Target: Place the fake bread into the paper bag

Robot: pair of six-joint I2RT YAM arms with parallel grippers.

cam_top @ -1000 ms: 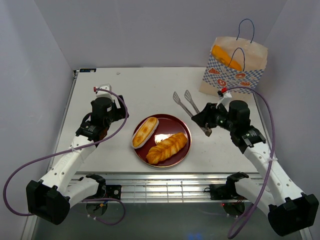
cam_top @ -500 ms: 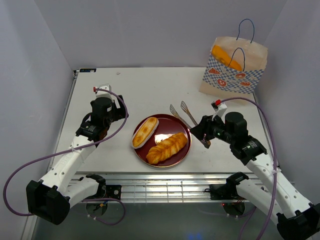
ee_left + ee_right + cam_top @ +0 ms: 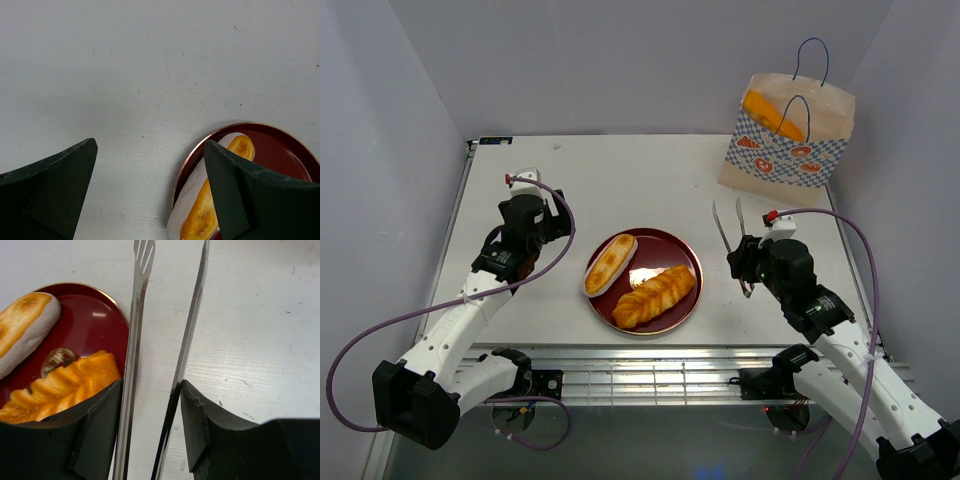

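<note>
The right hand [image 3: 147, 432] pinches the tongs [image 3: 136, 340], which point away just right of the plate [image 3: 672, 246]. The braided loaf [image 3: 655, 296] lies to its left, long axis diagonal, nearest this arm. The left hand [image 3: 150, 145] hangs spread and empty over the surface [image 3: 600, 190]. The bag [image 3: 790, 135] stands far right.

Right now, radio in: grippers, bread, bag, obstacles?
Right gripper shut on tongs, left gripper open. Oval roll, braided loaf on plate. Paper bag standing; path unblocked.
</note>
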